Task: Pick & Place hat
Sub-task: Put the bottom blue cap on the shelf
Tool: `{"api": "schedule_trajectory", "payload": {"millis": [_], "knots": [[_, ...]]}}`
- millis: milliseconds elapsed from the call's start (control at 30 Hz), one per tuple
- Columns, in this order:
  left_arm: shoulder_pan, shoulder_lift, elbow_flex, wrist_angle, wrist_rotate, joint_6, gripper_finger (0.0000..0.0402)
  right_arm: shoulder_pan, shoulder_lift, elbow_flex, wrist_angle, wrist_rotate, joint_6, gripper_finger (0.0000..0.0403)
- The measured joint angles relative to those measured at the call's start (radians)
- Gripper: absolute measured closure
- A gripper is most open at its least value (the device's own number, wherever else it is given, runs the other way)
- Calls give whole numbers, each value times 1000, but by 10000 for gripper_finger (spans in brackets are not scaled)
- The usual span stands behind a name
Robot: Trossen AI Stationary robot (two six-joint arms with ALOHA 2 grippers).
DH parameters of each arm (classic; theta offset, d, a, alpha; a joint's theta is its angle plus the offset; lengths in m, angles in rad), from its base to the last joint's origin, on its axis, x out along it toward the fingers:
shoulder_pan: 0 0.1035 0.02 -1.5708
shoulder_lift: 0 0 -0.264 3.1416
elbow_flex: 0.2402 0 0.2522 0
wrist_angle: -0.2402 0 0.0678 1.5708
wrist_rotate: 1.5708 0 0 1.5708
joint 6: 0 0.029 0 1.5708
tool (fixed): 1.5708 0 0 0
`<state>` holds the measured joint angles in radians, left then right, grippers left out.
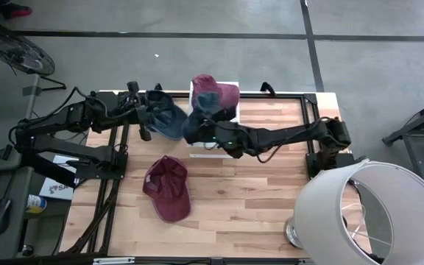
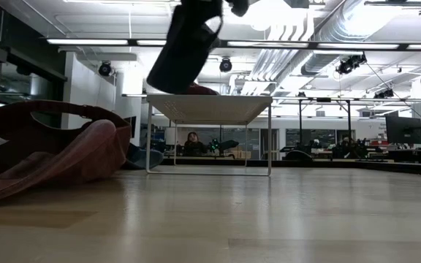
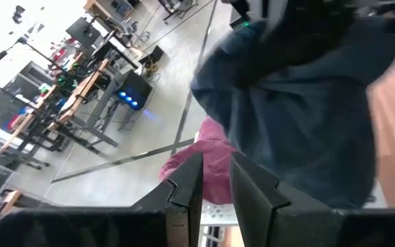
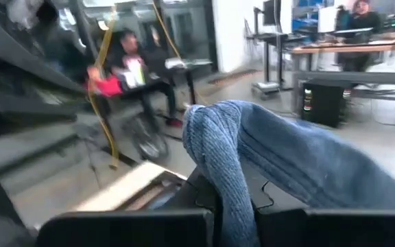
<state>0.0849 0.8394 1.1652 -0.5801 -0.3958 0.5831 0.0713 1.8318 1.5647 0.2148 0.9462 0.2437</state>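
Note:
A blue denim hat [image 1: 166,118] hangs in the air between my two grippers, near the table's far edge; it shows dark at the top of the low view [image 2: 188,47]. My right gripper [image 1: 195,126] reaches in from the right and is shut on it. My left gripper [image 1: 144,121] stands at the hat's left side, its fingers [image 3: 190,185] a narrow gap apart with nothing between them. A maroon hat [image 1: 219,90] rests on a white rack [image 2: 210,108]. A second maroon hat [image 1: 168,188] lies crown-down on the table. My right gripper pinches a rolled edge of the denim hat [image 4: 228,185] between its two fingers, coming about level from the table's right side. The hat is lifted clear of the table and spreads away beyond the fingers [image 4: 300,165]. One layer or several, I cannot tell.
The white rack [image 1: 235,83] stands at the table's far edge, just behind the right gripper. A large white lampshade [image 1: 366,213] fills the near right corner. The wooden top between the lying maroon hat [image 2: 42,150] and the lamp is bare.

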Motion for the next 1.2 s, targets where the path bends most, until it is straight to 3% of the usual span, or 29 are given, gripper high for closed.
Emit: {"api": "schedule_trajectory", "payload": {"millis": [200,467,733,1200], "knots": [[0,0,0,1,24,-16,332,-36,-87,-214,235,-109,-3,400],[0,0,0,1,25,-16,332,-95,-113,-313,366,-296,-20,400],[0,0,0,2,24,-16,332,-105,-112,-350,345,-294,-7,400],[0,11,2,1,25,-31,332,-104,-111,-357,146,-249,21,398]]}}
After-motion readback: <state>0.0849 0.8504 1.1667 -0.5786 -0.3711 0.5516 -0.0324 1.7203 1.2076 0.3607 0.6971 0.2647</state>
